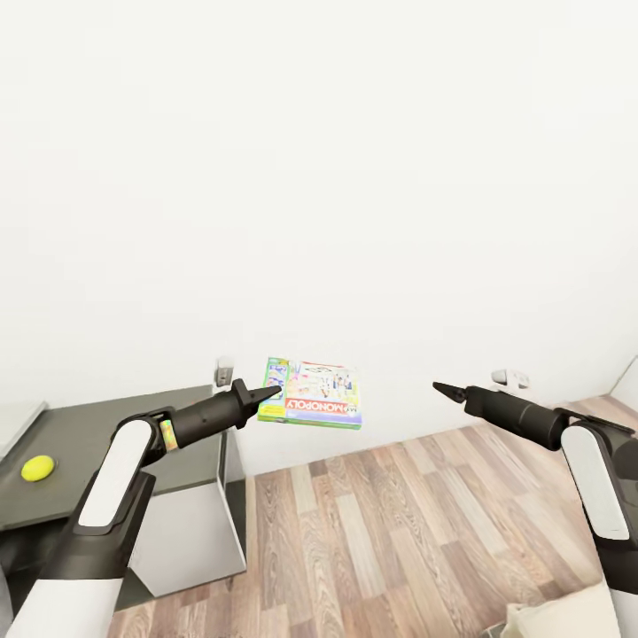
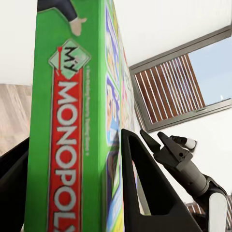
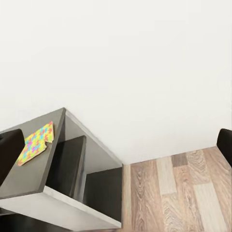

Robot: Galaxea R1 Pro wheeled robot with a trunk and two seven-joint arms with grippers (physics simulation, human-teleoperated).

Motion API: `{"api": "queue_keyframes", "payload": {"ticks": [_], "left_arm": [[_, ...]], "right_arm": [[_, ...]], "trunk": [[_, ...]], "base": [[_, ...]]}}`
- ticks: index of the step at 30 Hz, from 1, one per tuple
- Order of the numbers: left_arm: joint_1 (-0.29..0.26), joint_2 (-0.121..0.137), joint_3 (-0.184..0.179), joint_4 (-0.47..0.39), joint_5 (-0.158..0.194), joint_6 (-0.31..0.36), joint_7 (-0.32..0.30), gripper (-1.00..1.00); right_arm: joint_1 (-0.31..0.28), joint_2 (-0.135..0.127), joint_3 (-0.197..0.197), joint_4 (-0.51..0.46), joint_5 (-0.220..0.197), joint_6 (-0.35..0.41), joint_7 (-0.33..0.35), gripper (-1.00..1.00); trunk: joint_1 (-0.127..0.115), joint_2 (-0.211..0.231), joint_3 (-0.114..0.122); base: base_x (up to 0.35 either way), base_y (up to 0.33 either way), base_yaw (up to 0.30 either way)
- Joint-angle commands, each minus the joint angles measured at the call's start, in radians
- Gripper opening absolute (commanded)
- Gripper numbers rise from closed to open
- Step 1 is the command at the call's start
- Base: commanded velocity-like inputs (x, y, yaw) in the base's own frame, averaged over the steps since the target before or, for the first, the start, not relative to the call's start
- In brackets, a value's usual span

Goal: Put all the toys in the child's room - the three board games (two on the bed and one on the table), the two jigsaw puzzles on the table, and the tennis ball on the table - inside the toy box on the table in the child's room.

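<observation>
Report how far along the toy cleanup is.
Nothing visibly boxed yet. In hand: the left gripper is shut on the Monopoly game, carried above the floor. Left: the tennis ball sits on the table, and a jigsaw puzzle lies on the table too. The right gripper looks open and empty.

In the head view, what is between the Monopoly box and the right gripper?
Nothing: between the Monopoly box, held by the left gripper, and the right gripper, the head view shows bare white wall.
</observation>
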Motion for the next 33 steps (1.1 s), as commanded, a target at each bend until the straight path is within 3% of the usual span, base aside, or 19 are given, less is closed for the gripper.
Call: {"api": "queue_keyframes", "payload": {"ticks": [1,33], "left_arm": [[-0.001,0.0,-0.001,0.0,0.014,0.001,0.006,-1.0],[-0.001,0.0,0.0,0.0,0.014,0.0,0.006,-1.0]], "right_arm": [[-0.001,0.0,-0.002,-0.001,0.008,0.004,0.01,1.0],[-0.001,0.0,-0.002,-0.001,0.008,0.003,0.011,1.0]], "trunk": [[0.001,-0.002,-0.002],[0.001,-0.002,0.017]], "base": [[0.0,0.0,0.269],[0.0,0.0,0.272]]}}
